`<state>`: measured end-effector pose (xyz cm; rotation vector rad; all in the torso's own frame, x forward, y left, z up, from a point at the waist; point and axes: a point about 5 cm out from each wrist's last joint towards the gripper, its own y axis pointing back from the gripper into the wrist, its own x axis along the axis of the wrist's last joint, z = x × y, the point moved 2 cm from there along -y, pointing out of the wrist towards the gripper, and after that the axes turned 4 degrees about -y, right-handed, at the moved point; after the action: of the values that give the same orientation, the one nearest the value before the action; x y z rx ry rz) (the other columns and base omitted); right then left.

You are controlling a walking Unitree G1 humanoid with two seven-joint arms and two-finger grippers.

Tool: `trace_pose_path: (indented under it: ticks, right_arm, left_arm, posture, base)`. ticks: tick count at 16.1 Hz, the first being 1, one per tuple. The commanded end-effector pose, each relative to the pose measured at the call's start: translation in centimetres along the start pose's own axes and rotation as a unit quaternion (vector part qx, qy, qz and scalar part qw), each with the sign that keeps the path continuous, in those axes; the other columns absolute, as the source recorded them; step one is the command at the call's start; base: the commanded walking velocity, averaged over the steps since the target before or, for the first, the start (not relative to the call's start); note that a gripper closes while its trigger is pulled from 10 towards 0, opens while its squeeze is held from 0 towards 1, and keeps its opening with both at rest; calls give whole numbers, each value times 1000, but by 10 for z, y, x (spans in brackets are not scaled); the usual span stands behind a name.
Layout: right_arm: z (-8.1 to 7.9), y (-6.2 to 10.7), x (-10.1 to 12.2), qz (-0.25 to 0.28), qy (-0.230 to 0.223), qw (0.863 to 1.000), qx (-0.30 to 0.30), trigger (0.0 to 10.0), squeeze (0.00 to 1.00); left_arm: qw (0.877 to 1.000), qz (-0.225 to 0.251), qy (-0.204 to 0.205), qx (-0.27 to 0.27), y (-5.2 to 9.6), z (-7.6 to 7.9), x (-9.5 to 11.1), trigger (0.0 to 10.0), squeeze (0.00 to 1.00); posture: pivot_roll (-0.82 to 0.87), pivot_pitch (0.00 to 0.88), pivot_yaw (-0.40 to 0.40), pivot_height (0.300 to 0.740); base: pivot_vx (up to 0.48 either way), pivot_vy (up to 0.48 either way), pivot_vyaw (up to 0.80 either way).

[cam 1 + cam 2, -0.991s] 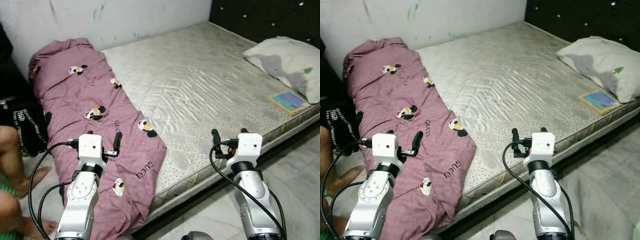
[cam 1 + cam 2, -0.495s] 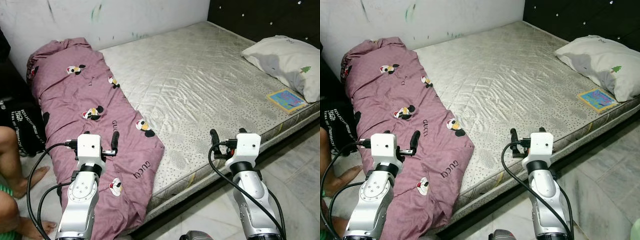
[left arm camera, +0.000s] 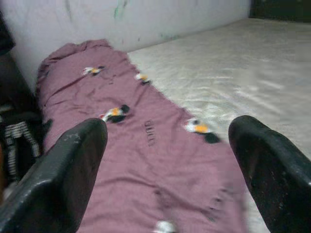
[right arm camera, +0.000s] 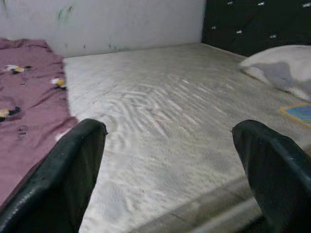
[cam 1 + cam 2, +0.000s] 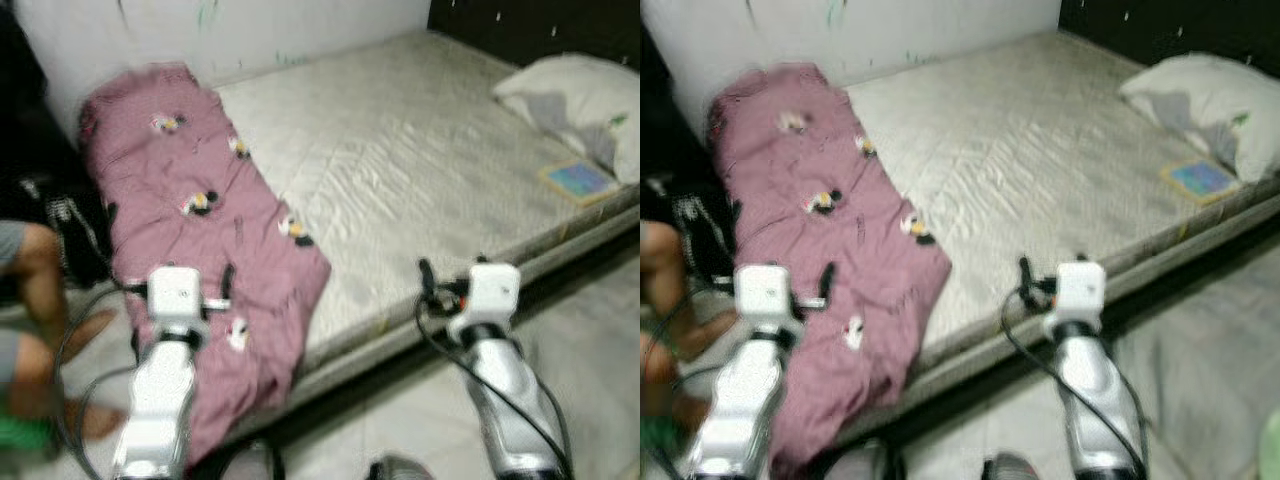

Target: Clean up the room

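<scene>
Head views motion-blurred. Bare quilted mattress (image 5: 400, 180) is the landmark, lying low on a pale tiled floor (image 5: 590, 350). Mauve blanket (image 5: 200, 230) with small cartoon prints lies in a long strip on the mattress's left part, its near end drooping over the front edge toward the floor; dark lettering on the fabric shows in the left wrist view but is too blurred to read. White pillow (image 5: 580, 110) with grey patches sits at the mattress's far right corner, against a dark tufted headboard (image 5: 540, 20); a small flat colourful book (image 5: 578, 181) lies on the mattress just in front of the pillow, cover print unreadable. White wall (image 5: 250, 30) behind the mattress has green smudges. Left gripper (image 3: 170, 170) held over the blanket's near end, fingers spread wide, nothing between them. Right gripper (image 4: 170, 170) held at the mattress's front edge, right of the blanket, fingers also spread wide, holding nothing. A person's bare legs (image 5: 40, 300) are left of the mattress, beside a dark bundle with white marks (image 5: 70, 220).
</scene>
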<state>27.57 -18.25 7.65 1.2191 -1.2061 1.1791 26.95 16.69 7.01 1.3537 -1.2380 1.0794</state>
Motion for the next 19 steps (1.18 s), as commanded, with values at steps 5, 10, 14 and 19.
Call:
trace_pose_path:
  ticks: [5, 10, 14, 19]
  right_arm:
    - [-9, -4, 5, 8, 0, 1000, 23, 10000, 0]
    - [-18, -3, 7, 16, 3, 998, 53, 10000, 0]
    - [-20, -5, 6, 10, -10, 999, 45, 10000, 0]
    - [-26, -6, 15, 31, -18, 998, 60, 10000, 0]
  left_arm:
    - [1000, 11, -9, 5, -2, -7, 4, 10000, 0]
    - [1000, 16, -5, -1, -2, -6, 5, 10000, 0]
    - [1000, 17, -5, -5, -2, -5, 5, 10000, 0]
    - [1000, 18, -4, -10, -5, -4, 6, 10000, 0]
  posture:
    - [-56, 0, 57, 740]
    - [-55, 0, 56, 740]
    - [-58, 0, 61, 740]
    - [-63, 0, 68, 740]
  base:
    - [0, 0, 0]
    - [0, 0, 340]
    - [0, 0, 312]
    - [0, 0, 0]
